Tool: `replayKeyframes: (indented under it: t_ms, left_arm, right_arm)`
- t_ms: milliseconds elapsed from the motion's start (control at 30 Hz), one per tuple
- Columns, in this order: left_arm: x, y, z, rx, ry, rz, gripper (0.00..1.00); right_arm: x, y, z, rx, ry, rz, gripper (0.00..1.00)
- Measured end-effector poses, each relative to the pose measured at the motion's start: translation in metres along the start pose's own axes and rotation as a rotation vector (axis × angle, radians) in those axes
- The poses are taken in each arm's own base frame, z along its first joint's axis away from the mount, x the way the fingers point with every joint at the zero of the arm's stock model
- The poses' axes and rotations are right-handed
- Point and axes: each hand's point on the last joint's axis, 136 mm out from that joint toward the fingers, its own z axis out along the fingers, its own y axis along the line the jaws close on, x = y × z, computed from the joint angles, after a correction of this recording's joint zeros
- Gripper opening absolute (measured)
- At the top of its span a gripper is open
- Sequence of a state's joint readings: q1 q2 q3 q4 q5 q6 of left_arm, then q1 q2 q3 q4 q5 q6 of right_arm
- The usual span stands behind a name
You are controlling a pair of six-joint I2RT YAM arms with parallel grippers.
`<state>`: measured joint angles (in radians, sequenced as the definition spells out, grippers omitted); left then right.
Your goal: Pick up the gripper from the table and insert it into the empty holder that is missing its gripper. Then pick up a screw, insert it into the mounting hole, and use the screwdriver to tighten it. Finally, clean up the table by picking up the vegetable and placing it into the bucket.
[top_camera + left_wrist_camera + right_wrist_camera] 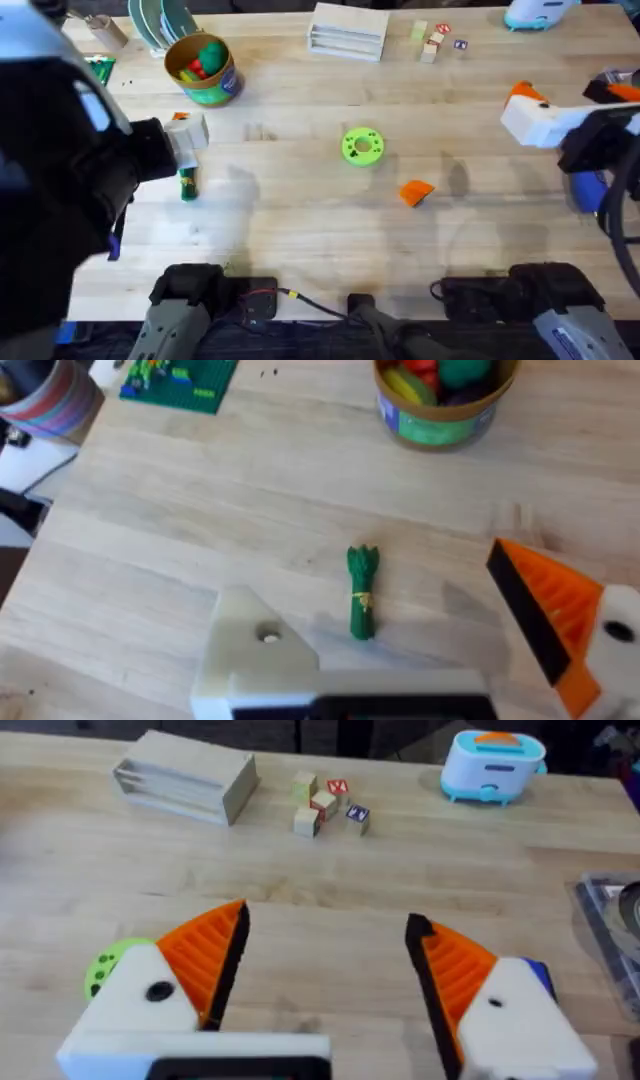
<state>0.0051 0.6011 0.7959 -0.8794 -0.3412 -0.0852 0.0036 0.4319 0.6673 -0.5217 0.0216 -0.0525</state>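
Observation:
The orange gripper piece lies on the table right of centre. My left gripper hovers open just above the dark green vegetable, which in the left wrist view lies between the fingers. One left finger is the bare white holder; the other carries an orange pad. The green bucket with toy food inside stands behind. My right gripper is open at the far right, both orange pads in place, above the blue screwdriver. The black screws stand in the bright green disc.
A bright green disc with holes sits mid-table. At the back stand a wooden block, small cubes and a toy toaster. A green brick plate and a cup are by the left edge.

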Motion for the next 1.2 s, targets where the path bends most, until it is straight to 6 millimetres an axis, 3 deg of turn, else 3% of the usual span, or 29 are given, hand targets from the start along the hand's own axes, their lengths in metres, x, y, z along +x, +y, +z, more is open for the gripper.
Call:
replayKeyframes:
  t_ms: [233, 533, 567, 733, 767, 800, 833, 900, 1033, 1133, 1200]
  left_arm:
    - [0.036, -0.003, 0.045, -0.053, 0.275, 0.020, 0.993]
    - [0.072, -0.015, 0.082, -0.064, 0.499, 0.083, 0.992]
    - [0.075, -0.017, 0.085, -0.061, 0.520, 0.082, 0.954]
    - [0.082, -0.020, 0.090, -0.053, 0.555, 0.088, 0.146]
    - [0.080, -0.020, 0.089, -0.051, 0.549, 0.089, 0.040]
    - [0.078, -0.020, 0.088, -0.049, 0.542, 0.084, 0.014]
    - [0.073, -0.020, 0.087, -0.046, 0.528, 0.083, 0.054]
    - [0.057, -0.022, 0.082, -0.035, 0.473, 0.070, 0.361]
    - [0.003, -0.032, 0.059, 0.019, 0.281, 0.042, 0.950]
    - [-0.036, -0.041, 0.032, 0.080, 0.118, 0.031, 0.983]
    - [-0.054, -0.049, 0.012, 0.129, 0.027, 0.028, 0.695]
  right_arm:
    - [-0.006, 0.000, 0.000, 0.001, -0.013, 0.000, 0.991]
    - [-0.006, 0.000, 0.000, 0.001, -0.013, 0.000, 0.992]
    - [-0.006, 0.000, 0.000, 0.001, -0.013, 0.000, 0.991]
    - [-0.006, 0.000, 0.000, 0.001, -0.013, 0.000, 0.991]
    - [-0.006, 0.000, 0.000, 0.001, -0.013, 0.000, 0.992]
    - [-0.006, 0.000, 0.000, 0.001, -0.013, 0.000, 0.992]
    - [-0.006, 0.000, 0.000, 0.001, -0.013, 0.000, 0.991]
    - [-0.006, 0.000, 0.000, 0.001, -0.013, 0.000, 0.992]
    - [-0.006, 0.000, 0.000, 0.001, -0.013, 0.000, 0.991]
    - [-0.006, 0.000, 0.000, 0.001, -0.013, 0.000, 0.991]
    - [-0.006, 0.000, 0.000, 0.001, -0.013, 0.000, 0.991]
